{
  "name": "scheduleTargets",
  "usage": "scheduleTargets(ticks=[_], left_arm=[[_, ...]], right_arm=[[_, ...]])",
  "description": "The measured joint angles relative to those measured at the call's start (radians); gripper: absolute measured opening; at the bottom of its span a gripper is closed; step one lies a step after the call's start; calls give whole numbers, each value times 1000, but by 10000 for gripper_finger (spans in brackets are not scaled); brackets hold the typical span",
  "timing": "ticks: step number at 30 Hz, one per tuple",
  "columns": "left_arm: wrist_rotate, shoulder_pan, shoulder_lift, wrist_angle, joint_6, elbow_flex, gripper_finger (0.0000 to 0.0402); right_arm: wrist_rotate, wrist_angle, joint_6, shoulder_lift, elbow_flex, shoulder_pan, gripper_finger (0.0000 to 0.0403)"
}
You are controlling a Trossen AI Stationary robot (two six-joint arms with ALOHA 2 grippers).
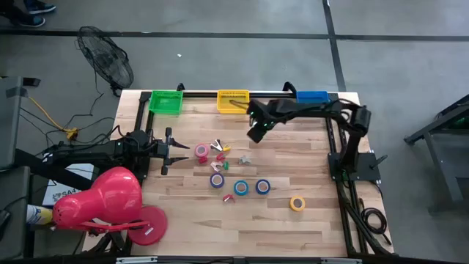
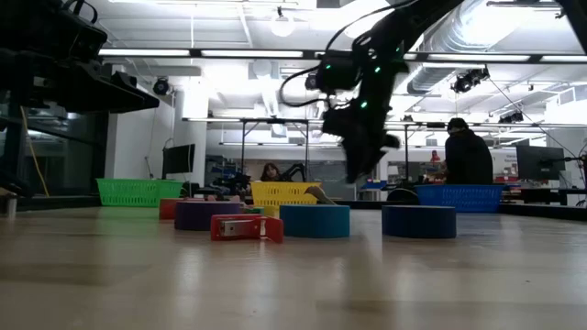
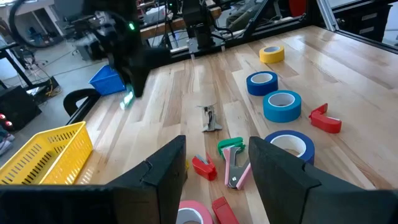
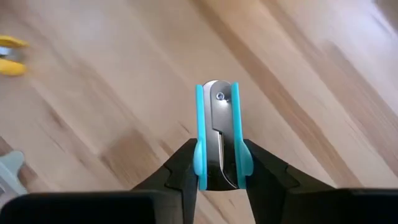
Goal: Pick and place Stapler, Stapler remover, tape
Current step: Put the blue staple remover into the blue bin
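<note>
My right gripper [image 1: 256, 133] hangs above the table's far middle, near the yellow basket [image 1: 233, 100], shut on a cyan stapler remover [image 4: 217, 124] with metal claws. My left gripper [image 3: 214, 158] is open and empty, low over the table's left side, next to the pink tape roll [image 1: 202, 152]. Purple-blue [image 1: 217, 180], two blue [image 1: 241, 188] [image 1: 262, 187] and yellow [image 1: 297, 204] tape rolls lie flat on the wood. Small red, green and grey removers [image 3: 233, 162] are scattered by the pink roll. I cannot make out a stapler. My right gripper [image 4: 219, 163] pinches the cyan stapler remover by its two plastic side grips [image 4: 199, 163], one finger [image 4: 183, 174] on each side. The remover lies along the fingers, its rounded hinge end [image 4: 217, 93] sticking out past the fingertips. It is lifted clear of the table, and the fingers point downward.
Green [image 1: 166, 101], yellow and blue [image 1: 313, 97] baskets line the table's far edge. A big pink-red object [image 1: 102, 202] sits at the near left corner. A red remover [image 2: 246, 227] lies nearest the low camera. Bare wood spreads along the near edge and right side.
</note>
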State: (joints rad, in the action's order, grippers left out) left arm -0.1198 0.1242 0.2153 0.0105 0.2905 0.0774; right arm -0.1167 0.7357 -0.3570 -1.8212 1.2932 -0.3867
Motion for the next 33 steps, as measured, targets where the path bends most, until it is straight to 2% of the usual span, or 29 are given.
scheduleTargets(ticks=[5,12,17,23,33], left_arm=[[0,0,0,0,0,0,172],[0,0,0,0,0,0,172],[0,0,0,0,0,0,172],[0,0,0,0,0,0,172],[0,0,0,0,0,0,172]], right_arm=[[-127,122,-104,126,-60,-57,98],[-223,76,-245,385,-304,-165,98],[-277,25,-246,496,-410,-253,98],[-260,-98,-173,510,-456,-336,98],[-247,-221,-167,392,-459,-430,99]])
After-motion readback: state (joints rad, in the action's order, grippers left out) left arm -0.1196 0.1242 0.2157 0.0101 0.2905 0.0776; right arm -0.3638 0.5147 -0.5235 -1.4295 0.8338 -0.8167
